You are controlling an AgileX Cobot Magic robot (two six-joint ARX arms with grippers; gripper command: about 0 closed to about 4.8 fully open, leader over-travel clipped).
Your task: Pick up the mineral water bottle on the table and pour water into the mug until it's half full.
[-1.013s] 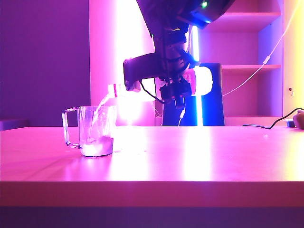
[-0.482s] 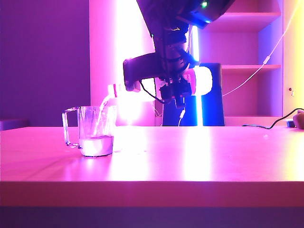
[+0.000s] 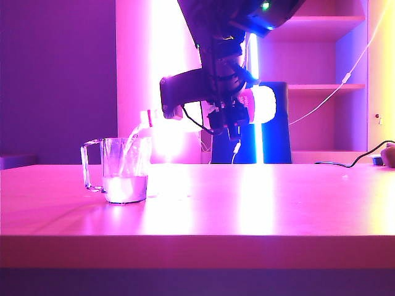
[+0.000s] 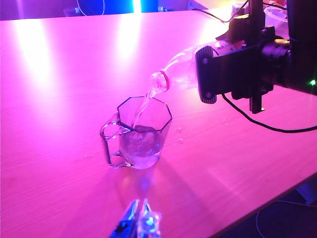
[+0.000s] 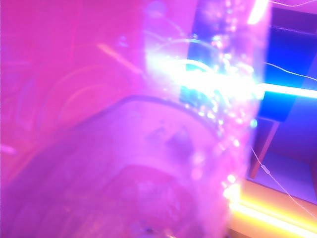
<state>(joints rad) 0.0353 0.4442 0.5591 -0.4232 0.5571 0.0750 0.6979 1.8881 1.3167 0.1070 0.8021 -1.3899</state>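
Observation:
The clear faceted mug [image 3: 123,169] stands on the table's left part, its handle [image 3: 89,165] turned away from the bottle. My right gripper [image 3: 225,117] is shut on the mineral water bottle [image 3: 259,105], which lies almost level above the table with its neck [image 3: 148,117] over the mug's rim. A thin stream of water [image 3: 133,140] falls into the mug, and water [image 3: 125,187] fills its lower part. The left wrist view shows the mug [image 4: 141,136], bottle [image 4: 181,67] and right gripper [image 4: 233,64] from above. My left gripper [image 4: 139,218] hangs shut, short of the mug. The bottle [image 5: 198,124] fills the right wrist view as a blur.
The wooden table [image 3: 259,203] stretches wide to the right of the mug. A black cable [image 3: 352,161] lies at its far right edge. Shelves [image 3: 321,86] and a blue panel [image 3: 274,142] stand behind. A few drops [image 4: 178,140] lie beside the mug.
Water keeps running from the bottle and the level in the mug has risen slightly. Neither arm has moved.

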